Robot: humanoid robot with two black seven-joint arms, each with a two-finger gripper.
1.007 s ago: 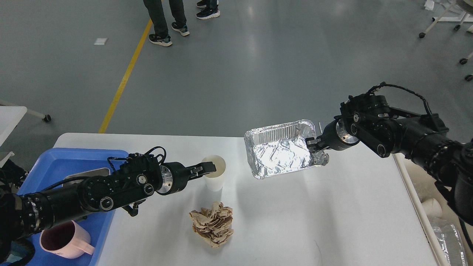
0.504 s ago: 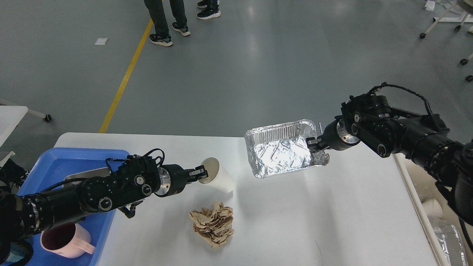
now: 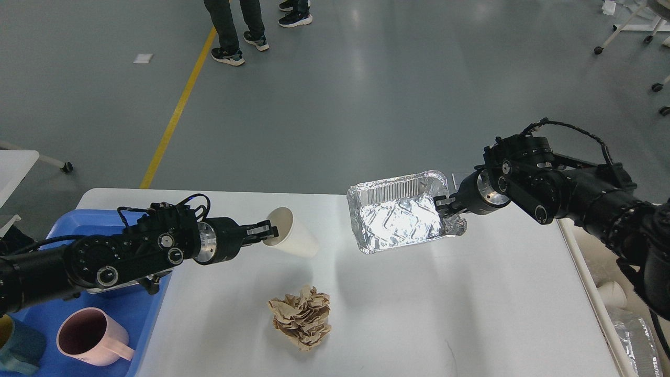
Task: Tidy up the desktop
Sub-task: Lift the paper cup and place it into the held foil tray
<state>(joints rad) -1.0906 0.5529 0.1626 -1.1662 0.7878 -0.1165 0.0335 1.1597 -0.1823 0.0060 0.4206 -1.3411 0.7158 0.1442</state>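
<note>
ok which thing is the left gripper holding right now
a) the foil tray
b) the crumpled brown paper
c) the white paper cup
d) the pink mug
c: the left gripper is shut on the rim of the white paper cup, which is tilted on its side.

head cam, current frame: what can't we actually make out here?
- Head view: what lies in the blue tray under the left arm is hidden by the arm.
- Inside of the white paper cup, held tilted by the left gripper: finger blocks the mouth.
- Right gripper on the foil tray rim: contact small and dark.
- Teal object at bottom left: cut by frame edge.
- Items beyond the desktop right edge: cropped, partly behind the right arm.
</note>
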